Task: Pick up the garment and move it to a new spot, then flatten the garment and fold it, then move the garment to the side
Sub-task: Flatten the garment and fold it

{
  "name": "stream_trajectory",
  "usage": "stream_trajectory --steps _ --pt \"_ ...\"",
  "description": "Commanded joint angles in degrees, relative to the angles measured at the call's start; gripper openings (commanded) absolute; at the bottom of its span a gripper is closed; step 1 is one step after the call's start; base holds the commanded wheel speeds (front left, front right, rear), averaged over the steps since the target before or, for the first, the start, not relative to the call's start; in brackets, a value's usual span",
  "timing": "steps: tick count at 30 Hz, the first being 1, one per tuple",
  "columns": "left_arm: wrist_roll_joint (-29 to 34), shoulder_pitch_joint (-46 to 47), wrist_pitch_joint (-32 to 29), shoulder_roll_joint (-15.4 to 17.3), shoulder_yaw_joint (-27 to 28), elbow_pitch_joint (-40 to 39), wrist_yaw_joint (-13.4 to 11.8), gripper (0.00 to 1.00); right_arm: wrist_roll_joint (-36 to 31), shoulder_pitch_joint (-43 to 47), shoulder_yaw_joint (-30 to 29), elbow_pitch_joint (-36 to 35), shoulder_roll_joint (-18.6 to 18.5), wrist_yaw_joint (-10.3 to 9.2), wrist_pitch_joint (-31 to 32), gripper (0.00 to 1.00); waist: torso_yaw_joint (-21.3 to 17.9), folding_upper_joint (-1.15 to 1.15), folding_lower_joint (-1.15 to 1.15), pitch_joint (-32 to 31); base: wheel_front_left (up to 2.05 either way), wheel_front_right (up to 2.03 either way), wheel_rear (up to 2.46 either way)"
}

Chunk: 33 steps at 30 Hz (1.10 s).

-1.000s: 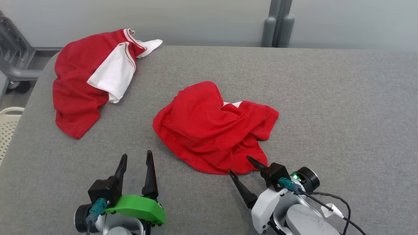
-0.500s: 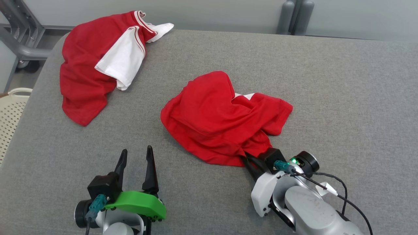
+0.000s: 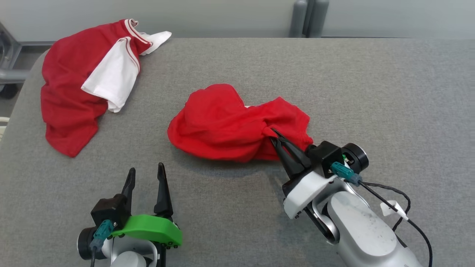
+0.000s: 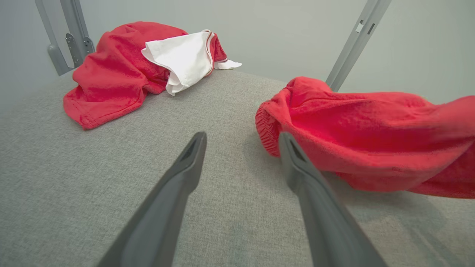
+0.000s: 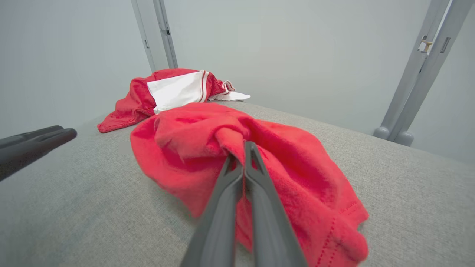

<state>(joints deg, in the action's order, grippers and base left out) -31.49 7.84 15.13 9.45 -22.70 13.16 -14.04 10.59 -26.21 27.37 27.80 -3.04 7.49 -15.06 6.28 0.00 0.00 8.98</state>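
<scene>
Right gripper (image 3: pixel 275 134), spread a second ago, now clamps red garment (image 3: pixel 219 124) bunched between fingertips; left gripper (image 3: pixel 145 171) splayed, garment apart, rightward.

a crumpled red shirt (image 3: pixel 63 96) with a white sleeve (image 3: pixel 111 81) and striped trim lies at the far left corner of the grey fabric bench (image 3: pixel 371 92). behind the bench's far edge, two grey posts (image 3: pixel 306 18) stand against a pale wall (image 3: pixel 222 15).
</scene>
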Motion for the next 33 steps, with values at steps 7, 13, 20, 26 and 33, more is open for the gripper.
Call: stream_trajectory --steps 7,13,20,26,33 --pt "0.95 -1.25 0.01 0.29 0.75 -0.73 -0.07 1.0 0.48 5.9 -1.07 -11.81 -2.09 0.0 1.64 0.0 -5.36 0.0 0.0 -2.28 0.0 0.0 0.0" --pt "1.04 -1.42 0.02 0.48 1.02 -1.19 -0.29 1.0 0.76 9.89 -2.06 -21.87 -3.31 0.0 6.46 0.0 -6.73 0.0 0.0 -2.67 0.0 0.0 0.0" --pt "1.18 -0.2 -0.13 0.18 0.2 -1.63 0.13 1.0 -0.81 10.28 -6.34 -26.24 -2.58 0.01 11.96 0.0 -5.67 0.0 0.0 -1.75 0.0 0.0 0.0" --pt "1.6 1.61 -0.13 -0.51 -0.91 -1.23 0.86 1.0 -2.9 2.36 -9.74 -13.51 -2.56 0.0 11.9 0.0 -2.37 0.0 0.0 -0.11 0.0 0.0 0.0" --pt "1.99 3.23 -0.06 -1.41 -2.07 -0.64 1.78 1.0 -5.42 -9.39 -15.55 7.09 -3.37 0.0 8.14 0.0 1.99 0.0 0.0 1.76 0.0 0.0 0.0"
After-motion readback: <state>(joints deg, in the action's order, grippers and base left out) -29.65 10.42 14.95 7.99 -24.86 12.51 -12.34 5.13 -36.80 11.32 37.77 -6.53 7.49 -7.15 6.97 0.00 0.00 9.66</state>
